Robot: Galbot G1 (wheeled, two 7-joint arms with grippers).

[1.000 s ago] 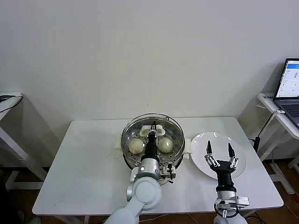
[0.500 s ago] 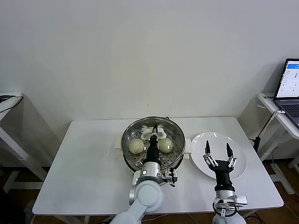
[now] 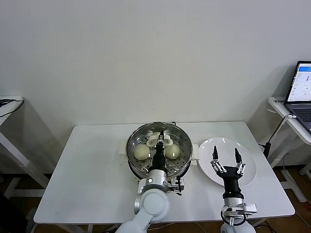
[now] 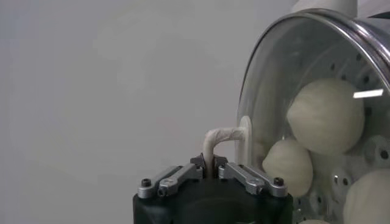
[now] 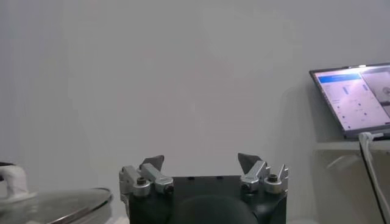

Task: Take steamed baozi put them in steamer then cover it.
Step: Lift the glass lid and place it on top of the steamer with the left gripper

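The steel steamer (image 3: 182,165) stands mid-table. The clear glass cover (image 3: 146,138) lies over its mouth. Two baozi (image 3: 141,153) (image 3: 172,151) show through the glass in the head view. My left gripper (image 3: 161,137) is shut on the cover's white handle (image 3: 165,141). In the left wrist view the left gripper (image 4: 209,163) pinches the handle (image 4: 222,135), and three baozi (image 4: 326,115) (image 4: 287,165) (image 4: 365,201) sit behind the cover (image 4: 268,79) on the perforated tray. My right gripper (image 3: 227,160) is open and empty above the plate. It also shows in its wrist view (image 5: 200,163).
A flat white plate (image 3: 226,143) lies right of the steamer on the white table (image 3: 92,170). A laptop (image 3: 302,92) stands on a side table at the far right. Another side table (image 3: 9,104) is at the far left. The cover's rim (image 5: 55,204) shows in the right wrist view.
My left gripper has lowered the cover from a raised position onto the steamer. My right gripper has stayed nearly in place over the plate, still open.
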